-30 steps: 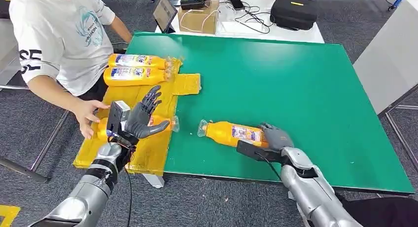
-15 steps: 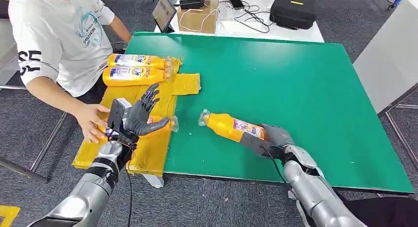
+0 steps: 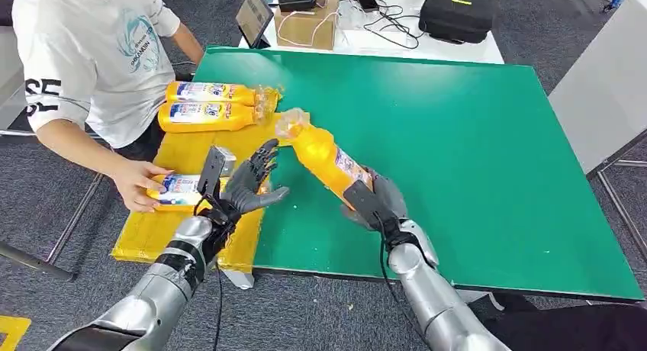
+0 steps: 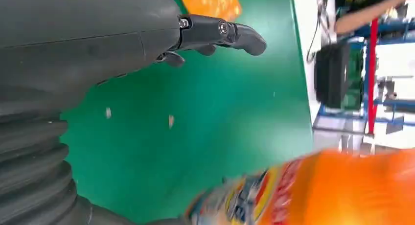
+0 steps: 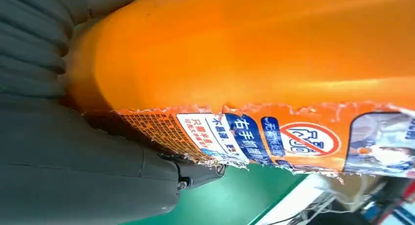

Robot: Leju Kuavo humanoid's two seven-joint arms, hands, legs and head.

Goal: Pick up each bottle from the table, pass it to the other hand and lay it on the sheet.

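Above the table (image 3: pixel 473 137), bottle (image 3: pixel 324 156) in right hand (image 3: pixel 374 202), near left hand (image 3: pixel 248 185).

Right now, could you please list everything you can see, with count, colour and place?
Orange bottles: four. One gripped and lifted by the right robot hand; two side by side at the sheet's far end; one on the sheet under the person's hand.
Sheet: one, yellow, over the table's left edge.
Table: one, green top.
Cardboard box: one, brown, on the white desk beyond the table.
Black case: one, on that desk.
Cables: several, beside the box.
Person: one, white T-shirt, at the left, hand on the nearest sheet bottle.
Left robot hand: fingers spread, empty, over the sheet's edge.
Right robot hand: gripping the lifted bottle's base.
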